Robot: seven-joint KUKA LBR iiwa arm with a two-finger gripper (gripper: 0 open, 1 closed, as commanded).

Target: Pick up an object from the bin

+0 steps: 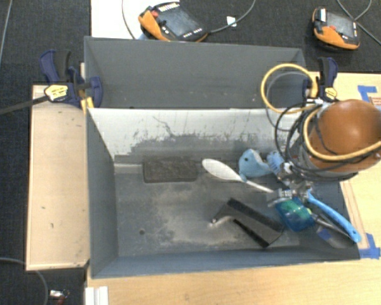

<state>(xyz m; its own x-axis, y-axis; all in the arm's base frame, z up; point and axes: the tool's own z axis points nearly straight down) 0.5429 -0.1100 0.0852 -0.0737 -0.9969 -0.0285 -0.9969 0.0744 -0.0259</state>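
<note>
My gripper (291, 185) is low at the bin's right side, under the arm's orange cover. Just below it lies a teal translucent block-shaped thing (296, 215); I cannot see whether they touch. A blue-handled tool (335, 219) lies to the right of that, along the right wall. A light blue soft toy (254, 164) sits just left of the gripper. A white spoon (223, 170) lies beside the toy, its handle pointing toward the gripper. A black flat bar (253, 222) with a small metal end (217, 221) lies on the floor to the lower left.
A dark grey rectangular block (170, 169) rests near the back wall, left of the spoon. The bin's left half is bare scuffed floor. The arm and its looped cables hang over the right rim.
</note>
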